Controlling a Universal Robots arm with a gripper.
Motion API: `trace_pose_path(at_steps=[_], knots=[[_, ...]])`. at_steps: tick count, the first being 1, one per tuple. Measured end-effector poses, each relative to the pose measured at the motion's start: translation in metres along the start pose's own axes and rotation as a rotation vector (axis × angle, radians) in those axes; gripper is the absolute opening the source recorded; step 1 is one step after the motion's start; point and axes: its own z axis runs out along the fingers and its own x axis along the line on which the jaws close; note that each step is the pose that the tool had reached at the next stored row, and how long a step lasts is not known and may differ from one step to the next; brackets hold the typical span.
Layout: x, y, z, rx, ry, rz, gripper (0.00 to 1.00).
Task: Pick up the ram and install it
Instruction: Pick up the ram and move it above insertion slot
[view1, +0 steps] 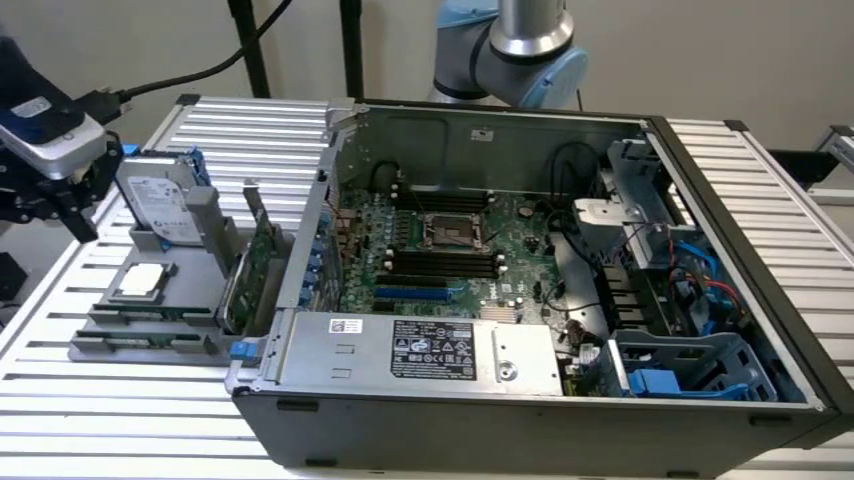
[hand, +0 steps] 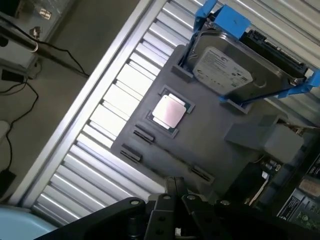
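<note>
Ram pickup stage: claw (view1: 63, 207) hangs near the grey holder (view1: 147, 325) at the exterior view's left.
The claw is clenched; a grasp needs exact alignment.

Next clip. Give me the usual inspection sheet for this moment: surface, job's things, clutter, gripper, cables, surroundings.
Surface: slatted metal table carrying an open computer case and a grey holder.
Job's things: long black memory slots on the motherboard, beside the processor socket; the holder's narrow slots hold ram sticks.
Clutter: hard drive in a blue caddy, silver processor chip and green expansion card, all on the holder.
Gripper: gripper hangs over the table at the exterior view's left, beside the hard drive.
Cables: black cable runs from the wrist; blue and red cables lie inside the case.
Surroundings: pale wall, black stand poles.
</note>
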Motion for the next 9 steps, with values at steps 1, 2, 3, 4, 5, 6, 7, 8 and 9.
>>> trace_pose_path(at_steps=[1,2,3,4,5,6,7,8,9], knots=[[0.0,0.0,0.0008,-0.0004,0.0009,-0.018,0.0],[0.0,-0.0001,0.0016,-0.0007,0.0019,-0.036,0.0],[0.0,-0.0001,0.0024,-0.0011,0.0028,-0.054,0.0],[0.0001,-0.0002,0.0033,-0.0015,0.0037,-0.072,0.0],[0.0001,-0.0002,0.0043,-0.0018,0.0046,-0.091,0.0],[0.0001,-0.0003,0.0053,-0.0021,0.0054,-0.109,0.0],[0.0001,-0.0003,0.0062,-0.0024,0.0062,-0.127,0.0],[0.0001,-0.0003,0.0071,-0.0027,0.0072,-0.145,0.0],[0.0001,-0.0004,0.008,-0.0031,0.008,-0.164,0.0]])
